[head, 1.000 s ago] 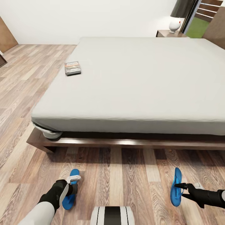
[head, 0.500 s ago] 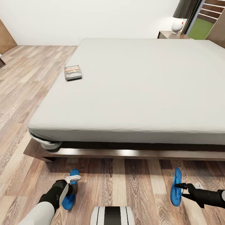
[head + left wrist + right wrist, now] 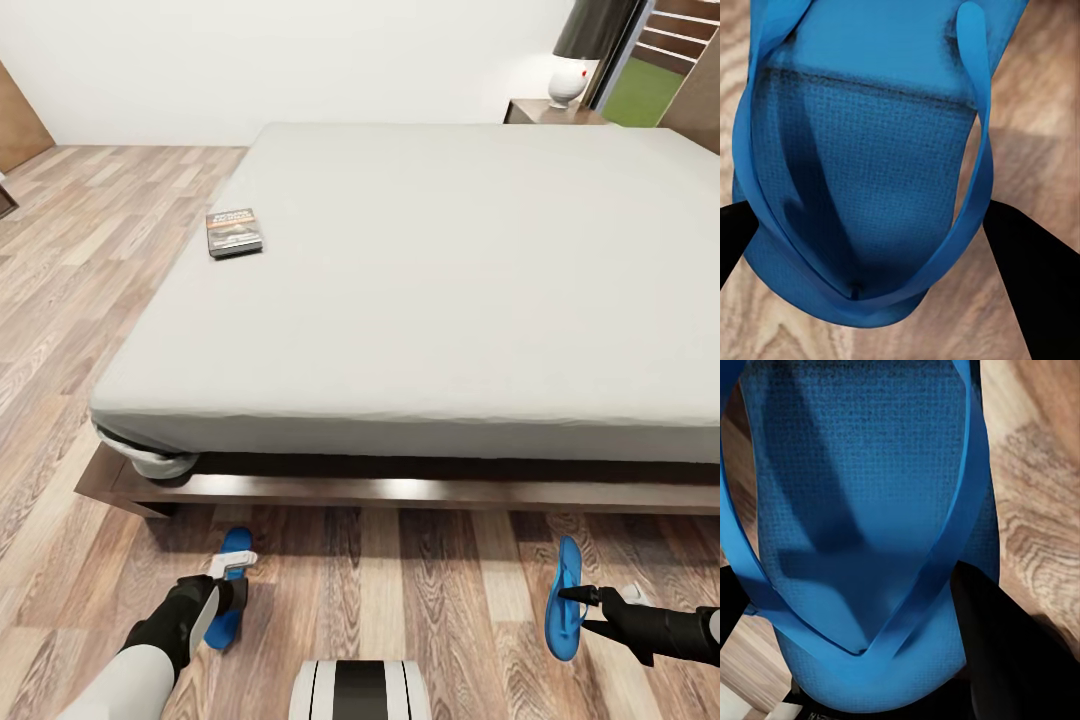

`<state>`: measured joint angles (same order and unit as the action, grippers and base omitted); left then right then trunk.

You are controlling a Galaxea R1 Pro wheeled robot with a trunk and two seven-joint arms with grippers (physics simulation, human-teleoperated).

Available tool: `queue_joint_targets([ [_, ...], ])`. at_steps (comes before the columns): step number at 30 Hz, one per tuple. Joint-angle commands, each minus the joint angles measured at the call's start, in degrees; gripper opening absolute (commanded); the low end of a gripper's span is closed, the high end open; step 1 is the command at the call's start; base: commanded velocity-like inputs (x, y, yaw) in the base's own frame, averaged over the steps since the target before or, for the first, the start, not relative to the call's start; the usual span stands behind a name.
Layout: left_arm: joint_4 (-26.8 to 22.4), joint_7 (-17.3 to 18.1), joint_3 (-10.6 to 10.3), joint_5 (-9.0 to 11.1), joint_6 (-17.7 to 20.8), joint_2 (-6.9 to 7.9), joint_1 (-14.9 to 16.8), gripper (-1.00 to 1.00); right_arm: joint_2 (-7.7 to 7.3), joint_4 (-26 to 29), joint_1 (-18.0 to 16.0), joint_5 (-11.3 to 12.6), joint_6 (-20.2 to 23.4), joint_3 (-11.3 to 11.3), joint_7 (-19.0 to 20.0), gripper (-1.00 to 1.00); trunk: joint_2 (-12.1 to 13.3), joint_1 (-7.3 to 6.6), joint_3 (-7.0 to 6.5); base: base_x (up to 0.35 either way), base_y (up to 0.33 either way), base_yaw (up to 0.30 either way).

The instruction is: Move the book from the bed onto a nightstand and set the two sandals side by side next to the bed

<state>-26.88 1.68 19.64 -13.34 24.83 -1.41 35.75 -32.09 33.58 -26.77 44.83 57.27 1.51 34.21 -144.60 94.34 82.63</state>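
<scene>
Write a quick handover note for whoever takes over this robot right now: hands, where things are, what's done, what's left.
Left hand: at the left sandal, fingers either side of it; the grip holds it.
Right hand: shut on the right sandal, which is tipped on its edge.
Both sandals are at the foot of the bed, far apart.
The book lies on the bed near its left edge.
One nightstand stands at the far right corner.
Done: nothing yet.
Left: set the sandals side by side, then move the book.
</scene>
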Motion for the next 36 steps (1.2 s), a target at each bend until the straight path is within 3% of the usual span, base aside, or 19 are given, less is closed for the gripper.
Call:
queue_joint_targets([
  [1, -0.11, 0.17, 0.4, -0.48, 0.28, -0.08, 0.02, -1.0, 0.01, -0.01, -0.01, -0.27, 0.3, 0.16, 0.22, -1.0, -0.02, -0.01, 0.04, 0.0, 0.0, 0.0],
  [7, -0.1, 0.09, 0.4, -0.45, 0.31, -0.09, 0.02, -1.0, 0.01, -0.01, -0.02, -0.27, 0.3, 0.16, 0.22, -1.0, -0.02, -0.01, 0.04, 0.0, 0.0, 0.0],
  [25, -0.09, 0.08, 0.4, -0.45, 0.4, -0.09, 0.02, -1.0, 0.01, -0.01, 0.0, -0.27, 0.3, 0.16, 0.22, -1.0, -0.26, 0.45, 4.02, 0.0, 0.0, 0.0],
  [36, -0.1, 0.09, 0.4, -0.45, 0.4, -0.09, 0.02, -1.0, 0.01, -0.08, 0.04, -0.27, 0.3, 0.16, 0.23, -1.0, -0.26, 0.45, 4.02, 0.0, 0.0, 0.0],
])
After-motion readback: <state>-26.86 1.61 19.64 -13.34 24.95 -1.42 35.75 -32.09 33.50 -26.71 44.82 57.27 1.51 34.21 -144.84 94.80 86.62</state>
